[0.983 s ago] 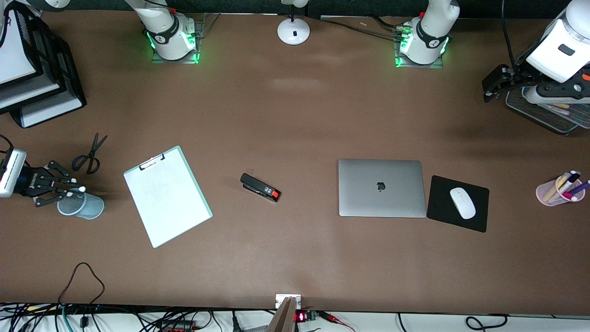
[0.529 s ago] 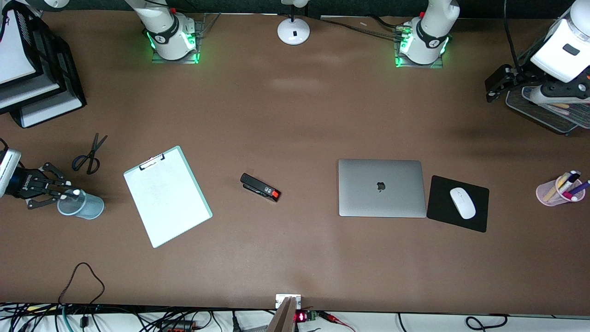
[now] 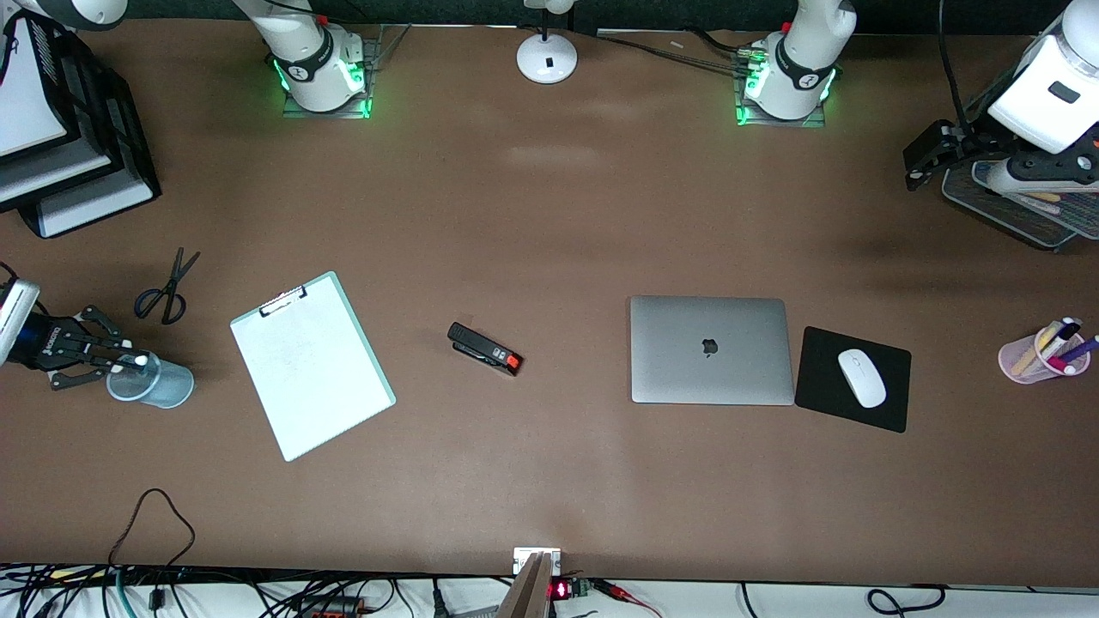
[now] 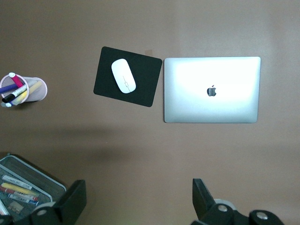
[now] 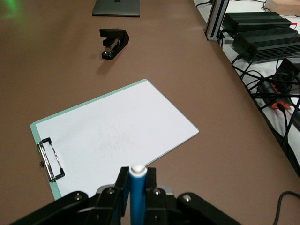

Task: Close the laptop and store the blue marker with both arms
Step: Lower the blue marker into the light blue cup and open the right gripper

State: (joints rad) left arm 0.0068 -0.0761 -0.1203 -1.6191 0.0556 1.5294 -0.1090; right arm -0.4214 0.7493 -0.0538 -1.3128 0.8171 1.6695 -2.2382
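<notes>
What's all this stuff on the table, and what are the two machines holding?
laptop: one, silver-grey, lid closed, beside the mouse pad.
mouse pad: one, black, with a white mouse on it.
stapler: one, black with a red tip, between laptop and clipboard.
clipboard: one, mint green, white paper.
scissors: one pair, black.
blue cup: one, pale blue, at the right arm's end.
pink cup: one, holding pens, at the left arm's end.
mesh tray: one, dark, pens inside.
paper trays: black stack.
blue marker: one, whitish end, gripped over the blue cup.
right gripper: jaws shut on the blue marker.
left gripper: jaws open, empty, over bare table beside the mesh tray.
</notes>
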